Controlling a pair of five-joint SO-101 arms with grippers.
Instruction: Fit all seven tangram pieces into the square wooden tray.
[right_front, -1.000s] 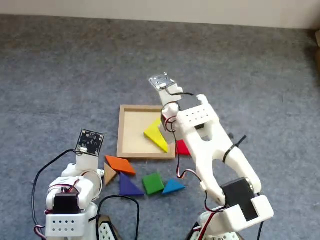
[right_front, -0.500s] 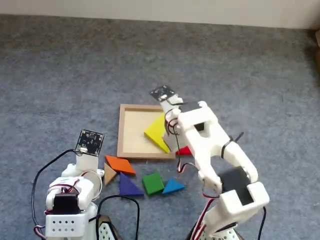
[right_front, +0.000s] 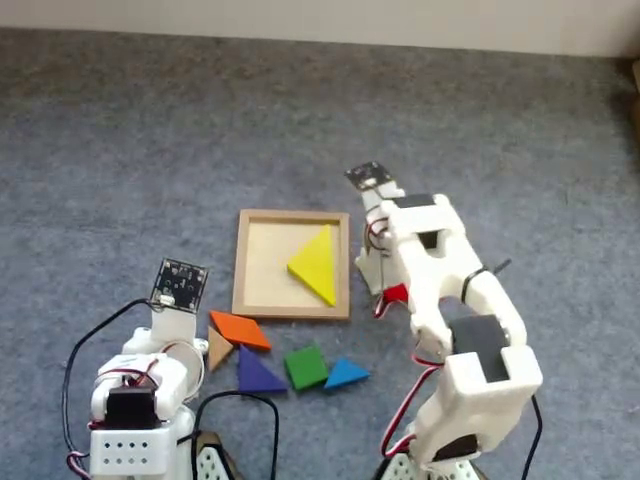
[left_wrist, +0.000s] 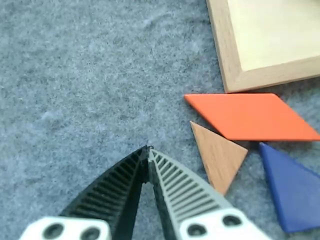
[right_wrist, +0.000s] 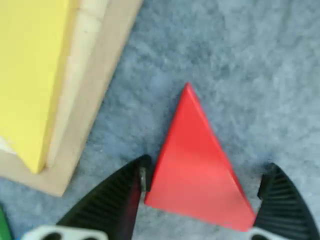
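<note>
The smooth red triangle (right_wrist: 197, 155) lies just beside the wooden tray (right_front: 240, 265), at its 4 o'clock, with its sharp tip pointing to about 12 o'clock. The right claw (right_wrist: 207, 167) is spread wide around it.

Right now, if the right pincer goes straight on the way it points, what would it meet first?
The right pincer would probably meet the red triangle, which lies between its open jaws; depth is unclear.

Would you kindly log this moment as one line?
yellow triangle in tray | right hand open around red triangle | left hand shut
</note>
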